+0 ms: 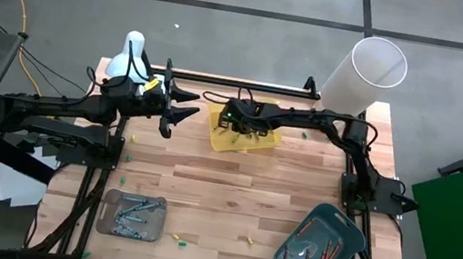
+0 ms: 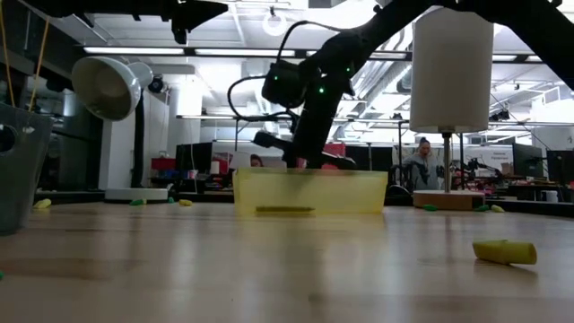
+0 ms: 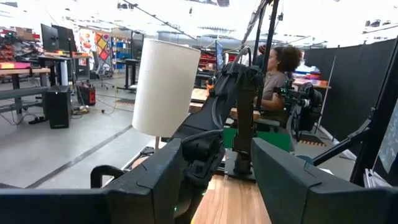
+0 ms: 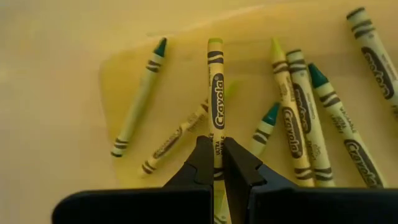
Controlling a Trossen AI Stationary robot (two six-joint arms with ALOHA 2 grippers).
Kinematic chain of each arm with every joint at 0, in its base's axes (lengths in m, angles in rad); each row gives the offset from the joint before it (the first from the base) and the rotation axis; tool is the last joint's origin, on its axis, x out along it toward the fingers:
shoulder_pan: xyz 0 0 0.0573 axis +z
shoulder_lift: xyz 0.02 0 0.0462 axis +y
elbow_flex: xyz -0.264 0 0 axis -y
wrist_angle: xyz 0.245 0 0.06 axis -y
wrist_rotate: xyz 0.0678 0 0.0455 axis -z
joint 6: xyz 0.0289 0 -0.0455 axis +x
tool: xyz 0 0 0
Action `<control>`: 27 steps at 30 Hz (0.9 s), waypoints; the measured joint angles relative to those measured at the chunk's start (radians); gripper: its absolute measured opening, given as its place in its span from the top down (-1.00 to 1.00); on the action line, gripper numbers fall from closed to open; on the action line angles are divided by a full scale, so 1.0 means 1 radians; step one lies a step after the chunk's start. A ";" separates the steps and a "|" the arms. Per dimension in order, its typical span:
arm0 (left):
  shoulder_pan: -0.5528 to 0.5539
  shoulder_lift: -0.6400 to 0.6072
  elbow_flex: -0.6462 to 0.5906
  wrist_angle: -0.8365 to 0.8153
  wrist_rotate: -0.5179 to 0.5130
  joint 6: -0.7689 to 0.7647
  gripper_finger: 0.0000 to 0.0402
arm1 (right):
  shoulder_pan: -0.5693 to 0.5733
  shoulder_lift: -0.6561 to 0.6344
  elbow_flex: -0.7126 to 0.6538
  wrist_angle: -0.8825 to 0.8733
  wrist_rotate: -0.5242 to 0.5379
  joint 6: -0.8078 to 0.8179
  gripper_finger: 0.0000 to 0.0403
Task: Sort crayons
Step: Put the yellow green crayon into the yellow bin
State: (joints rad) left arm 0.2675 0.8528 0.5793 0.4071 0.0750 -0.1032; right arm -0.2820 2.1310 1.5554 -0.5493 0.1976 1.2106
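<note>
Three trays are set on the tabletop [image 1: 232, 185]: teal tray [image 1: 321, 244] near right, grey tray [image 1: 133, 215] near left, yellow tray [image 1: 244, 139] far centre, each already loaded with crayons. A few loose crayons [image 1: 247, 240] are left near the front edge, so sorting is judged unfinished. The right end effector [image 4: 217, 163] is clamped on a yellow-green crayon [image 4: 216, 93] over the yellow tray; the left end effector [image 1: 184, 106] is held open beside it, with open room between.
</note>
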 joint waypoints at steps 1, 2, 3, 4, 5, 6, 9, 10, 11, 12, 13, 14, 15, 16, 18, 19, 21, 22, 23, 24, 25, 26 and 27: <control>0.000 0.000 0.000 0.000 0.000 0.000 0.10 | 0.000 0.001 0.000 -0.003 0.001 0.006 1.00; 0.000 0.000 0.000 0.000 0.000 0.000 0.10 | 0.000 0.001 0.000 -0.001 0.007 0.015 1.00; 0.000 0.000 0.000 -0.002 0.000 0.000 0.10 | 0.000 0.000 0.000 0.001 0.019 0.026 1.00; 0.000 0.000 0.000 -0.003 0.000 0.000 0.10 | 0.001 0.000 0.000 -0.003 0.035 0.036 1.00; 0.000 0.000 0.000 -0.003 0.000 -0.001 0.10 | 0.001 0.000 0.000 -0.012 0.042 0.046 1.00; 0.000 0.000 0.000 -0.003 0.000 -0.008 0.10 | 0.001 0.000 0.000 -0.024 0.047 0.052 1.00; 0.000 0.000 0.000 -0.003 0.000 -0.026 0.10 | 0.000 0.006 0.000 -0.060 0.069 0.097 1.00; 0.000 0.000 0.000 -0.004 0.000 -0.026 0.10 | 0.000 0.010 0.000 -0.060 0.072 0.099 1.00; 0.000 0.000 0.000 -0.006 0.000 -0.026 0.10 | 0.000 0.011 -0.001 -0.060 0.071 0.098 1.00; 0.000 0.000 0.000 -0.008 0.000 -0.026 0.10 | 0.000 0.012 -0.001 -0.054 0.071 0.097 1.00; 0.000 0.000 0.000 -0.010 0.000 -0.026 0.10 | 0.000 0.014 -0.001 -0.032 0.070 0.094 1.00; 0.000 0.000 0.000 -0.013 0.000 -0.026 0.10 | 0.000 0.016 0.000 -0.015 0.061 0.094 1.00; 0.000 0.000 0.000 -0.015 0.000 -0.026 0.10 | 0.000 0.017 0.000 -0.013 0.052 0.093 1.00; 0.000 0.000 0.000 -0.018 0.000 -0.026 0.10 | 0.000 0.022 0.000 -0.005 0.038 0.093 1.00; 0.000 0.000 0.000 -0.023 0.000 -0.026 0.10 | 0.000 0.035 0.000 0.041 -0.007 0.092 1.00; 0.000 0.000 0.000 -0.023 0.000 -0.026 0.10 | 0.000 0.039 0.000 0.043 -0.032 0.091 1.00; 0.000 0.000 0.000 -0.023 0.000 -0.026 0.10 | 0.000 0.053 0.002 0.077 -0.053 0.091 1.00; 0.000 0.000 0.000 -0.023 0.000 -0.026 0.10 | 0.000 0.055 0.002 0.075 -0.059 0.092 1.00; 0.000 0.000 0.000 -0.023 0.000 -0.026 0.10 | 0.000 0.056 0.001 0.066 -0.056 0.092 1.00; -0.001 0.000 0.000 -0.023 0.000 -0.026 0.10 | 0.001 0.058 0.001 0.067 -0.044 0.097 1.00; -0.001 0.000 0.000 -0.027 0.000 -0.026 0.10 | 0.003 0.059 0.001 0.069 -0.033 0.106 1.00; -0.001 0.000 0.000 -0.028 0.000 -0.027 0.10 | 0.004 0.059 0.002 0.067 -0.021 0.119 1.00; -0.003 0.000 0.000 -0.028 0.000 -0.028 0.10 | 0.007 0.060 0.002 0.067 -0.012 0.126 1.00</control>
State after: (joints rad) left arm 0.2642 0.8528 0.5793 0.3794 0.0753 -0.1313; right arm -0.2753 2.1906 1.5570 -0.4825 0.1854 1.3369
